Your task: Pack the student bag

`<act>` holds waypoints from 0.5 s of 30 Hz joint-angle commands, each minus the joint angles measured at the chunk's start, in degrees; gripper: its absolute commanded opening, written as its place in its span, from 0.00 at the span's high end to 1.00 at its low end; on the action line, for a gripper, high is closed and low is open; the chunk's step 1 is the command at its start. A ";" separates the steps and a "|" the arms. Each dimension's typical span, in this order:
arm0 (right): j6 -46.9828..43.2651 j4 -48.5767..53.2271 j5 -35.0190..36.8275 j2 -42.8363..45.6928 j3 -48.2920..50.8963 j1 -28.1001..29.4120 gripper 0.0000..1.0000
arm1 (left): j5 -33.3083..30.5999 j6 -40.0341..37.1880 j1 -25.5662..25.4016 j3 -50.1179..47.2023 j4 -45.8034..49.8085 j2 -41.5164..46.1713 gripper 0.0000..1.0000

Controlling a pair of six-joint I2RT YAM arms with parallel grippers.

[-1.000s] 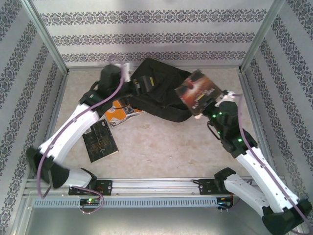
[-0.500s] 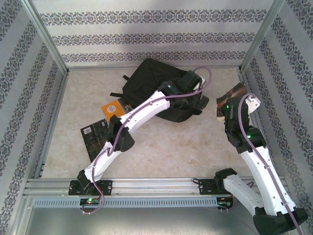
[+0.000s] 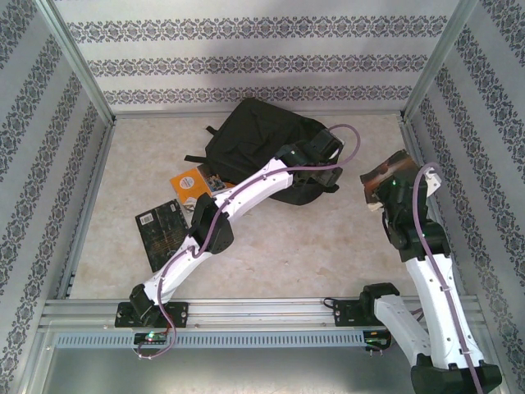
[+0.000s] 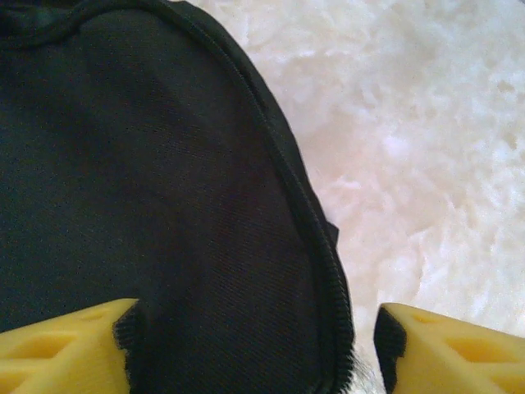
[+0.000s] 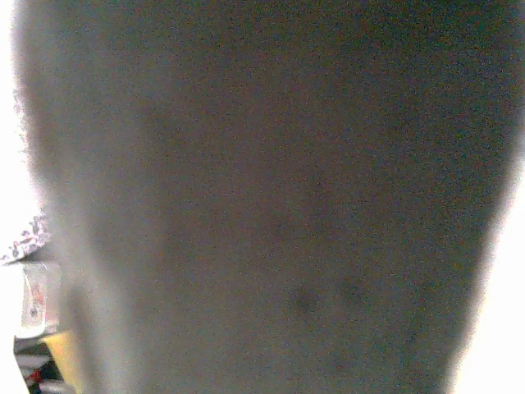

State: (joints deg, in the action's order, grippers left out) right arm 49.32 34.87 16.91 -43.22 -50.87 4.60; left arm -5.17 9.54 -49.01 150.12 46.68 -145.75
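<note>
While the left pincer (image 4: 254, 336) hangs open astride the hem of the student bag (image 3: 254, 131) lying on the bench (image 3: 287, 238), the right pincer (image 3: 390, 185) grips a book (image 3: 381, 170) beside it; I'd pinch deep, then lift.

Even bright overhead light, soft shadows; right wrist view fully blurred, edges blown out.

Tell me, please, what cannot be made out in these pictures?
- Top view: the left arm lies across the backpack, hiding whether any zip is open.
- The held book: cover too small and tilted in the top view, blurred dark in the right wrist view.
- The orange book: partly under the left arm in the top view.
</note>
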 commanded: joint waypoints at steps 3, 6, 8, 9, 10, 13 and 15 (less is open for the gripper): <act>1.48 -4.94 -4.54 0.42 0.86 -0.34 1.00 | -2.20 -0.22 1.99 1.85 -2.86 -1.90 0.65; 1.07 -5.43 -5.04 0.42 0.86 -0.47 1.00 | 1.60 0.35 3.10 1.88 -2.05 -1.91 0.88; 0.63 -5.32 -4.78 0.24 0.56 -0.60 1.00 | 3.32 0.18 3.48 1.84 -1.39 -1.32 1.00; 0.33 -5.41 -4.61 0.13 0.51 -0.62 1.00 | 3.81 -0.04 3.58 1.76 -1.01 -0.81 1.00; 0.02 -5.58 -4.59 0.09 0.51 -0.56 1.00 | 4.42 -0.13 3.78 1.55 -0.83 -0.17 1.00; -1.46 -7.10 -6.31 -0.88 0.18 -0.64 1.00 | 6.19 0.67 4.74 -0.51 -1.23 3.45 1.00; -3.41 -8.47 -9.23 -1.96 -0.63 -0.65 1.00 | 8.32 1.24 5.69 -2.13 -1.31 6.45 1.00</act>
State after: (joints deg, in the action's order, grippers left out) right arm 48.69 32.47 10.98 -44.58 -49.52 4.58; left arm 0.89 9.72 -45.30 149.18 45.01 -145.77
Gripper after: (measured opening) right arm 0.146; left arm 0.052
